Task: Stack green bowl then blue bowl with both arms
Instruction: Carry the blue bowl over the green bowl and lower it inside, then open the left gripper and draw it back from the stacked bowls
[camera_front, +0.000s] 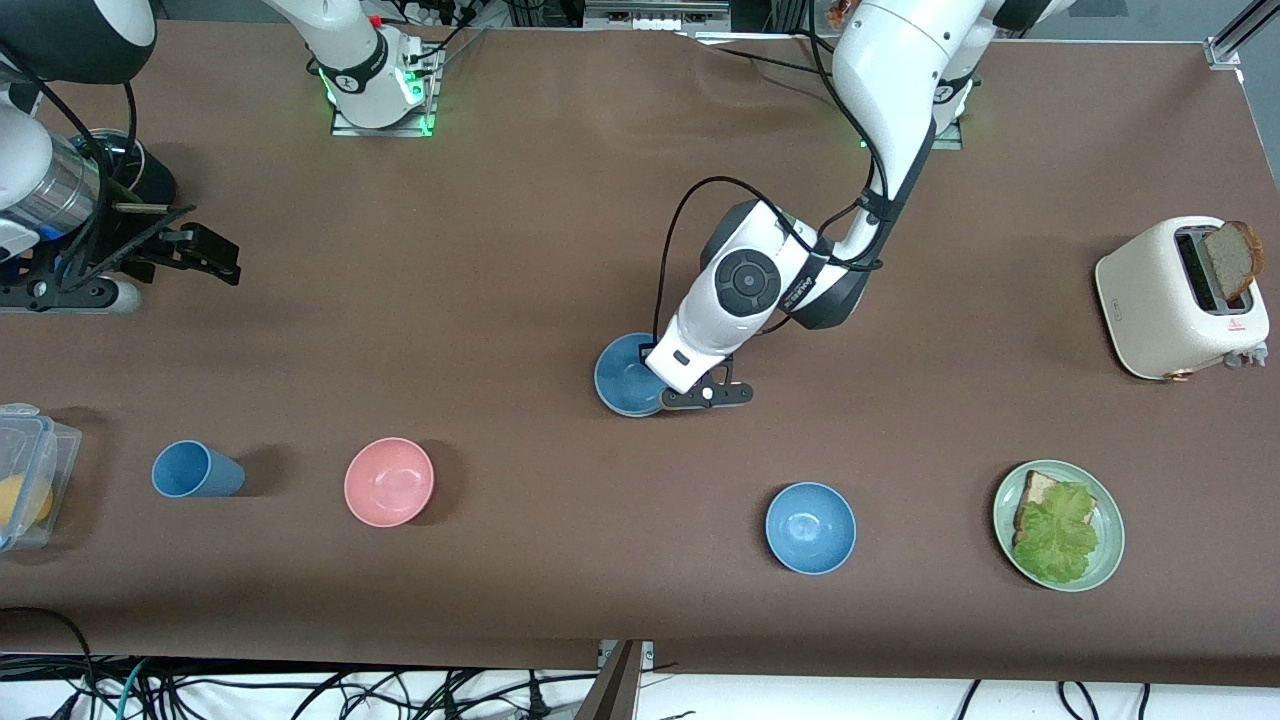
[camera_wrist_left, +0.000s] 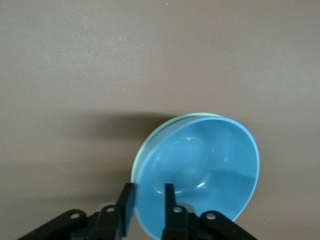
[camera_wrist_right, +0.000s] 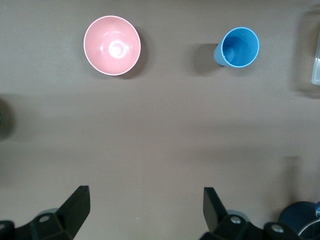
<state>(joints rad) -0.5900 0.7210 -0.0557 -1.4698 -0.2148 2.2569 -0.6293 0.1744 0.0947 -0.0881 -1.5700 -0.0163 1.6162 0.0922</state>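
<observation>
Brown table (camera_front: 520, 250), robot bases along the top of the front view. Going across that view from the right arm's end: clear food box (camera_front: 25, 475) at the edge, right gripper (camera_front: 190, 250) hanging over bare table there, arm waiting, fingers spread wide with nothing between them. Then blue cup (camera_front: 195, 470), pink bowl (camera_front: 389, 481) beside it. Mid-table: blue bowl (camera_front: 625, 375) sitting inside the green bowl (camera_wrist_left: 150, 145); only a thin mint rim shows in the left wrist view. Left gripper (camera_front: 672, 390) is down at this stack, fingers (camera_wrist_left: 128, 200) letting go of the rim of the blue bowl, one inside, one outside. Brighter blue bowl (camera_front: 810, 527) nearer the camera. Green plate (camera_front: 1100, 560) with bread and lettuce. Toaster (camera_front: 1160, 310) with a slice, at the left arm's end.
</observation>
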